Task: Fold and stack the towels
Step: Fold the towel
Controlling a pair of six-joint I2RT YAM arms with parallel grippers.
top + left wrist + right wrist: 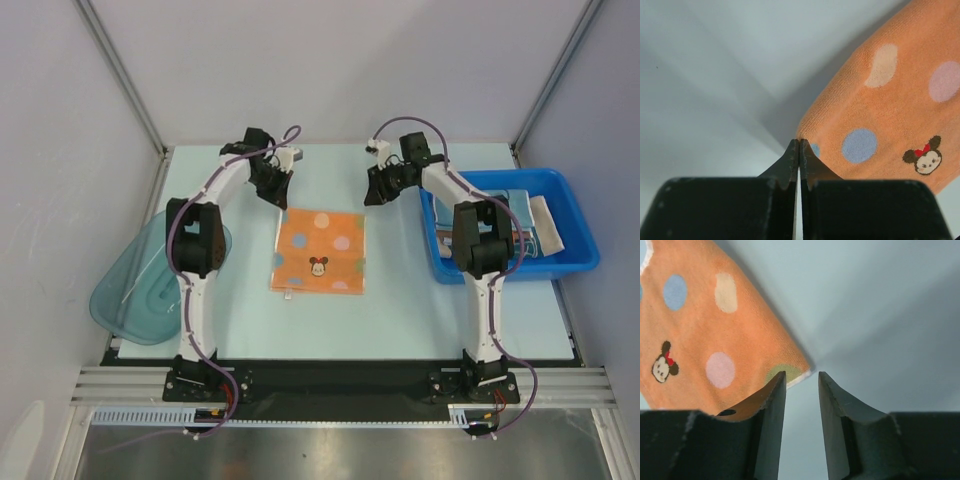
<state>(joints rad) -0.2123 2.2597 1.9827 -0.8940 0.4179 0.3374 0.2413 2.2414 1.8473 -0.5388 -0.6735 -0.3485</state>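
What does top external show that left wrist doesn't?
Only top external: the right claw, the blue plastic bin holding folded towels, the translucent teal plastic tub. Both: the left claw shut, tips at a corner of the orange dotted cloth towel; whether it pinches is unclear. Both: that towel and its cartoon mouse face.
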